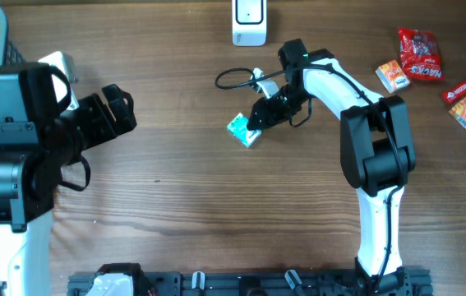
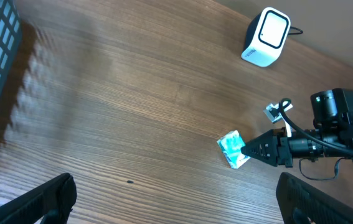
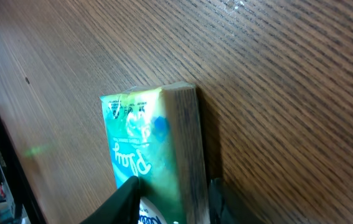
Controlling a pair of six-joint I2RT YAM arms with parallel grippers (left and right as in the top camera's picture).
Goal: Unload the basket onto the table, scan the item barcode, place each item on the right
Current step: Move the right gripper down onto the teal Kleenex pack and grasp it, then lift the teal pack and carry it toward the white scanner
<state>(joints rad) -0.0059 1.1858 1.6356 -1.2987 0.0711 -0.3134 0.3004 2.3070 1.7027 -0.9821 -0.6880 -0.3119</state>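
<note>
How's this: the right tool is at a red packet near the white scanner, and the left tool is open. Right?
Not quite: the packet at the right tool is teal, not red, as the right wrist view shows. It does lie near the white scanner, and the left tool is open.

Teal packet (image 2: 231, 148) at tip of right tool (image 2: 246, 150), white scanner (image 2: 265, 36) beyond.

The bench (image 1: 175, 189) is matt wood with a fine grain. The packet (image 3: 145, 149) looks like glossy printed card. The scanner (image 1: 249, 20) is smooth white plastic.
</note>
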